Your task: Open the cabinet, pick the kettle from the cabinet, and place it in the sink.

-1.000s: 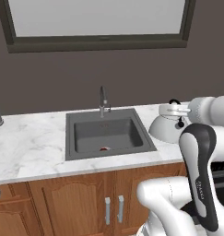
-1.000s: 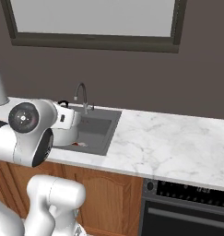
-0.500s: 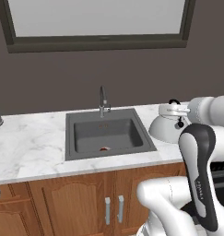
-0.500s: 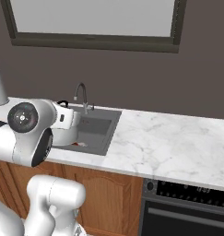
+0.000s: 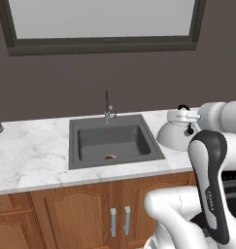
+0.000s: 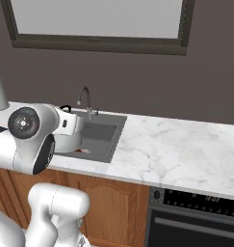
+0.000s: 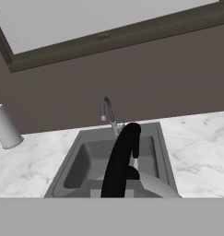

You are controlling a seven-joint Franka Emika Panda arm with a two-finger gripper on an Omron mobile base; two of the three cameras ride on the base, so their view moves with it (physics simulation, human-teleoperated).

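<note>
So the kettle [image 5: 177,135] is out of the cabinet and hanging in the air by its black arched handle [image 7: 120,161], just right of the sink [image 5: 112,141] in the left base view and low over the basin's near side in the hand view. Our pincer [image 5: 190,121] is clamped tight on that handle, so we're carrying it. We'd say we're on the last leg: hauling the kettle over to the basin. Next we need to slide it further in over the middle of the basin, steering well away from the faucet [image 5: 109,107] at the back, then lower it to the bottom before letting go. The marble table [image 6: 186,149] around the rim isn't the target.
</note>
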